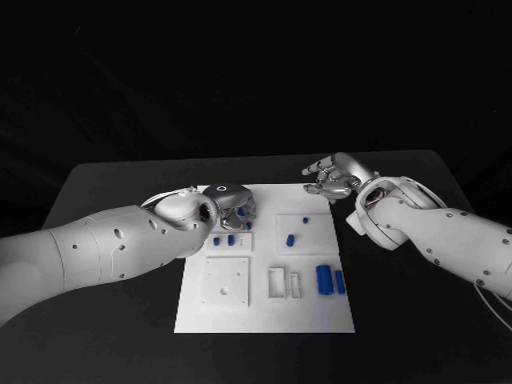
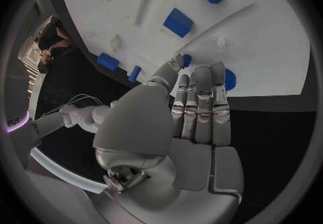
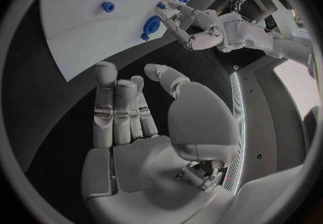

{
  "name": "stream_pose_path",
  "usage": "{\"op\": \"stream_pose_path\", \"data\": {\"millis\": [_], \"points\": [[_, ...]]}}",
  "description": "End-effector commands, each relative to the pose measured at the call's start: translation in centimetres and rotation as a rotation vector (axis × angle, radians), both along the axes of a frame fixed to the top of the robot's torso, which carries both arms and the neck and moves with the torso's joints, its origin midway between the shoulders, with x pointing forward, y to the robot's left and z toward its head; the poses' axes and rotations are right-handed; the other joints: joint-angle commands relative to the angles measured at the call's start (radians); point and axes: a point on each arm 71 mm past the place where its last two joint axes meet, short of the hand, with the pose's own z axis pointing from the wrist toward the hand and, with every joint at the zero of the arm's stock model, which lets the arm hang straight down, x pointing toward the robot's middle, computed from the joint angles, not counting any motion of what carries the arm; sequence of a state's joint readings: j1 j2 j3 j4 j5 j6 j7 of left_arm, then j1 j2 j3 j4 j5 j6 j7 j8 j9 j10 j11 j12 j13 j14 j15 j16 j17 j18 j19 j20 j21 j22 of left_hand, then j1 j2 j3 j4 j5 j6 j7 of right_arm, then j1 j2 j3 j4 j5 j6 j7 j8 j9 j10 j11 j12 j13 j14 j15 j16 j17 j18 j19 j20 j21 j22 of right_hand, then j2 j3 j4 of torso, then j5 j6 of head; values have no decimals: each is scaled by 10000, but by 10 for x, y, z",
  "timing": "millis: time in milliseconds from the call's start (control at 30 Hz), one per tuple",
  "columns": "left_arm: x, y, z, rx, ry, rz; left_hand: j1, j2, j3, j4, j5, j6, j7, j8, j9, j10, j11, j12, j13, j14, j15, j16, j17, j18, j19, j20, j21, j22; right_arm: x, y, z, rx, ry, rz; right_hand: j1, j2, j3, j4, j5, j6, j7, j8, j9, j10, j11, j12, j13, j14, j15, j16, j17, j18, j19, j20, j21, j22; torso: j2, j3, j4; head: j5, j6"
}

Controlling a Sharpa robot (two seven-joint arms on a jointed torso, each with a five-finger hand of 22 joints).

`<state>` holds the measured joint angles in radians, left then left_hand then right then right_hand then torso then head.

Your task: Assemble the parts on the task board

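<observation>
The white task board lies in the middle of the black table. My left hand hovers over its far left part, fingers bent toward the thumb and partly open, holding nothing. In the left wrist view its fingertips end beside a round blue part and a small blue part. My right hand hangs open over the table just past the board's far right corner, palm empty. A large blue cylinder and a slimmer blue part lie near the board's right edge. Two more blue parts sit mid-board.
Two small blue parts stand in the board under my left forearm. A raised white square and narrow white slots occupy the board's near half. Bare black table surrounds the board.
</observation>
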<state>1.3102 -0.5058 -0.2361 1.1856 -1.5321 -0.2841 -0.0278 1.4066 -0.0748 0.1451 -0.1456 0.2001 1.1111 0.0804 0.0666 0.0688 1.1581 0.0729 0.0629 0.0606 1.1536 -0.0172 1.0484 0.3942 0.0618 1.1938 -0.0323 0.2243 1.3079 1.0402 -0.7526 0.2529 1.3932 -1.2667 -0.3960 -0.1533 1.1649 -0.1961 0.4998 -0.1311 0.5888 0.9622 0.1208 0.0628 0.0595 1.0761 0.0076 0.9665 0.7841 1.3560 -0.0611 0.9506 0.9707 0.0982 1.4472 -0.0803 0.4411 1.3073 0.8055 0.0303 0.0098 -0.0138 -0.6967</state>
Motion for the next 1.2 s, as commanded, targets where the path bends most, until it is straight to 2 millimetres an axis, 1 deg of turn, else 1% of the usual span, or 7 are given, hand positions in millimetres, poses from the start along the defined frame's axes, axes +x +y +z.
{"op": "stream_pose_path", "data": {"millis": [33, 167, 200, 400, 867, 1067, 1200], "points": [[0, -2, -1, 152, -45, -109, 67, 62, 141, -6, 10, 48, 96, -37, -11, 103, -6, -34, -12, 106, -9, 66, 21, 179, 79, -47, 32, 236, -1, 2, 0, -7, -4, 159, -94, -18, 44, -23, 63, 67, 20, -23, 16, -77, -10, -20, -12, -57, -2, -58, -11, 99, -72, 1, -19, 445, -8, 8, 6, -9, -2], [1, -2, -2, 183, -24, -106, 44, 127, 370, 28, 7, 154, 86, -39, -9, 183, -52, -38, -13, 118, -54, 119, 42, 174, 42, -82, 194, 242, -1, 3, 0, -4, -2, 174, -94, -18, 44, -23, 63, 67, 20, -23, 16, -77, -10, -20, -12, -57, -2, -58, -11, 99, -72, 1, -19, 445, -11, 5, -1, -17, -1], [1, -2, -3, 188, -18, -110, 28, 170, 426, 54, 24, 213, 22, -34, -12, 219, -118, -43, -14, 119, -94, 130, 46, 160, 23, -98, 229, 239, -1, 3, 1, -3, -2, 176, -94, -18, 44, -23, 63, 67, 20, -23, 16, -77, -10, -20, -12, -57, -2, -58, -11, 99, -72, 1, -19, 445, -12, 5, -2, -18, -3], [2, -1, -5, 216, 28, -129, -51, 179, 680, 140, 39, 294, -69, -39, -37, 331, -222, -49, -15, 179, -167, 214, 77, 95, 1, -176, 428, 237, -1, 3, 1, -4, 0, 182, -96, -12, 34, -24, 68, 129, 18, -20, 19, -76, -11, -13, -17, -52, -3, -50, -14, 97, -63, 0, -12, 450, -6, 4, 1, -31, -10], [1, -3, -8, 214, 217, -187, -104, 70, 779, 193, -28, 74, -82, -48, -48, 309, -210, -52, -17, 254, -168, 309, 94, 101, -5, -179, 616, 225, -1, 3, 1, 1, 1, 191, -96, -12, 34, -24, 68, 129, 18, -20, 19, -76, -11, -13, -17, -52, -3, -50, -14, 97, -63, 0, -12, 450, -12, 9, 0, -70, -20], [0, -5, -9, 218, 317, -214, -154, -75, 778, 189, -57, -433, -156, -49, -64, 51, -148, -53, -19, 273, -140, 289, 64, 115, 8, -157, 615, 209, -1, 4, 0, 5, 0, 195, -91, -9, 52, -34, 75, 170, 15, -20, 20, -78, -13, -10, -15, -53, -6, -45, -10, 96, -63, -3, -14, 451, -11, 8, 3, -85, -33], [0, -5, -10, 293, 419, -190, -154, -51, 798, 207, -59, -343, -108, -41, -61, 17, -140, -52, -19, 288, -135, 296, 58, 126, 18, -149, 604, 212, -1, 4, 0, 5, 0, 194, -91, -9, 52, -34, 75, 170, 15, -20, 20, -78, -13, -10, -15, -53, -6, -45, -10, 96, -63, -3, -14, 451, -13, 9, 2, -95, -40]]}}
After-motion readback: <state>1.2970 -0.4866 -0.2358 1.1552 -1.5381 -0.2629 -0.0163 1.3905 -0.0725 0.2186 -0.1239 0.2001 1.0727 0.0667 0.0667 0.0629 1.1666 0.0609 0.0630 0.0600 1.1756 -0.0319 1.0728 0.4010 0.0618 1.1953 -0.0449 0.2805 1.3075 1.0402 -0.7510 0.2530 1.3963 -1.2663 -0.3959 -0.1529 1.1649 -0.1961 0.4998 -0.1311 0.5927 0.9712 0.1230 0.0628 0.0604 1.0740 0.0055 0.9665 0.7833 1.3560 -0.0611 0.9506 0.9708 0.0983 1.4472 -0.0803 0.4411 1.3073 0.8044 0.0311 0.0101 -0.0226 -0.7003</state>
